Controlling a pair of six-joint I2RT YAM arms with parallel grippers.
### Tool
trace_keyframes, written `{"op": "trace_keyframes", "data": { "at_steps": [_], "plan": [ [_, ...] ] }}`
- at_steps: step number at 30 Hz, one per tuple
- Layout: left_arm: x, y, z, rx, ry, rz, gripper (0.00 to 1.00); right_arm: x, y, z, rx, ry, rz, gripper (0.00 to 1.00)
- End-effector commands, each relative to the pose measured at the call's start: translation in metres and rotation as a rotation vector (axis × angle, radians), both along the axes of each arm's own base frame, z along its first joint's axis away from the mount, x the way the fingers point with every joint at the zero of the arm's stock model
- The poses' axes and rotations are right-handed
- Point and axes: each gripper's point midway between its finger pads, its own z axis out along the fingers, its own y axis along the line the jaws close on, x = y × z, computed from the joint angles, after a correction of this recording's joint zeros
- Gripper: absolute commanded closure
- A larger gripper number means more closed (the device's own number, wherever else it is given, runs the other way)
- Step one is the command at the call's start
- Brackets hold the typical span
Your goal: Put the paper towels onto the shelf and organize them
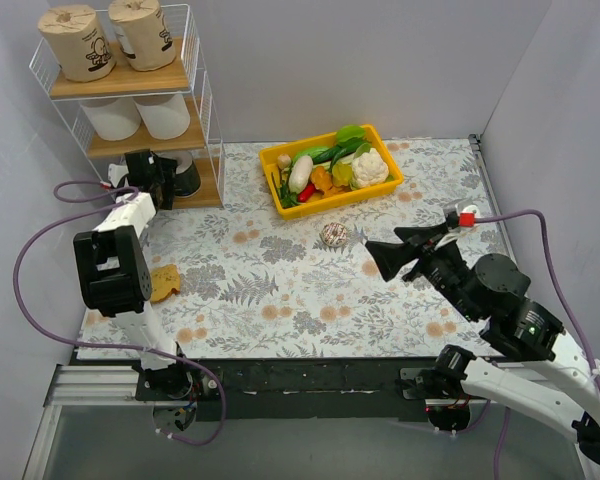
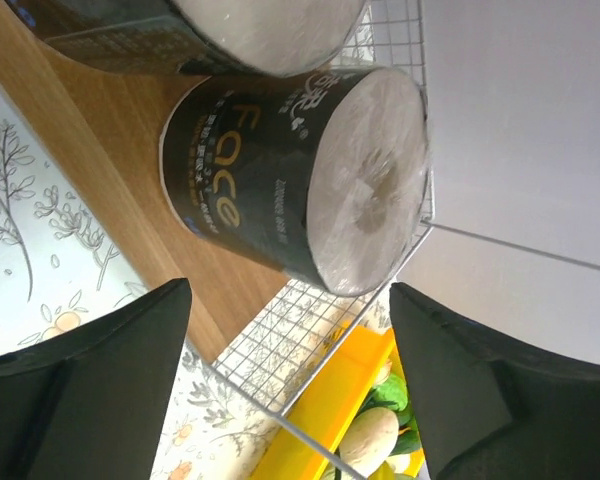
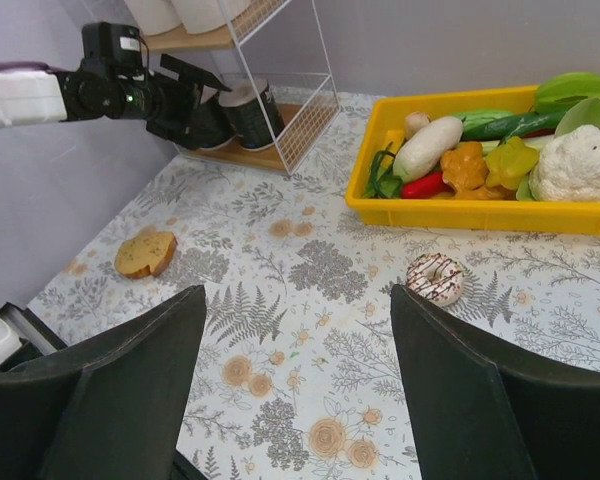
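Where the shelf [image 1: 202,192] stands, all six paper towels sit on its boards: two tan rolls [image 1: 77,42] upright on its top tier, two white rolls [image 1: 110,118] side by side on its middle tier, and two black rolls [image 2: 290,170] on its bottom tier, touching each other, the outer one short of the shelf's wire end; the left claw [image 2: 290,295] is at the front of that bottom tier with its jaws wide, both fingers in front and to the left of the outer black roll and neither one touching it; a slice of bread [image 1: 164,283] lies on the table well in front of the shelf; a yellow bin [image 1: 340,198] of vegetables sits just right of the shelf; a small doughnut [image 1: 334,235] lies further right, in front of the bin; the right claw [image 1: 372,255] hangs well to the right of the shelf, beside the doughnut, jaws wide and empty.
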Motion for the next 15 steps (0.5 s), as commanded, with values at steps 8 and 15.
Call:
{"op": "trace_keyframes", "data": {
  "at_steps": [8, 15],
  "plan": [
    [-0.088, -0.018, 0.061, 0.03, -0.049, -0.031, 0.09, -0.006, -0.035, 0.0, -0.051, 0.098, -0.104, 0.14],
    [-0.145, -0.03, 0.086, 0.091, -0.027, -0.11, 0.02, -0.023, -0.055, 0.004, -0.031, 0.111, -0.095, 0.01]
  ]
}}
